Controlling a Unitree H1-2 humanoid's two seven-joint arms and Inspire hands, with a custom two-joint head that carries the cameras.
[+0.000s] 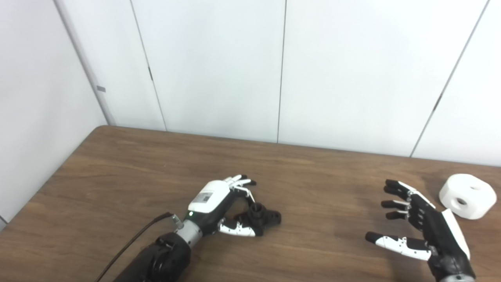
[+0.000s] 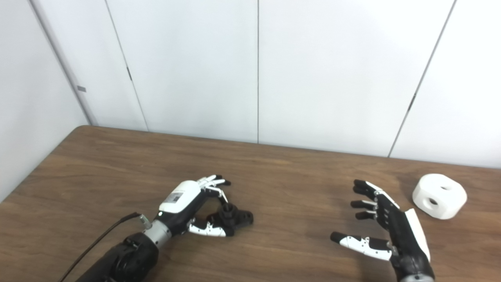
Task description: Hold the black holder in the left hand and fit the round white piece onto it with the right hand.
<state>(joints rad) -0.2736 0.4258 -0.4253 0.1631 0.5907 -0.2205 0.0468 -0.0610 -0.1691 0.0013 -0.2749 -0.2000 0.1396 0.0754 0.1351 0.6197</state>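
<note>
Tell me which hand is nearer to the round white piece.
Right. The right hand hovers open just left of the round white piece, not touching it. The left hand is far off across the table, fingers at the black holder.

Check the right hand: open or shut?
Open. The right hand holds nothing, fingers spread, apart from the white piece on the table.

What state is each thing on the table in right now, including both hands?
Black holder: lying on the table, left hand around it, not lifted.
Round white piece: resting on the table, untouched.
Left hand: fingers curled around the holder.
Right hand: open, empty, beside the white piece.
</note>
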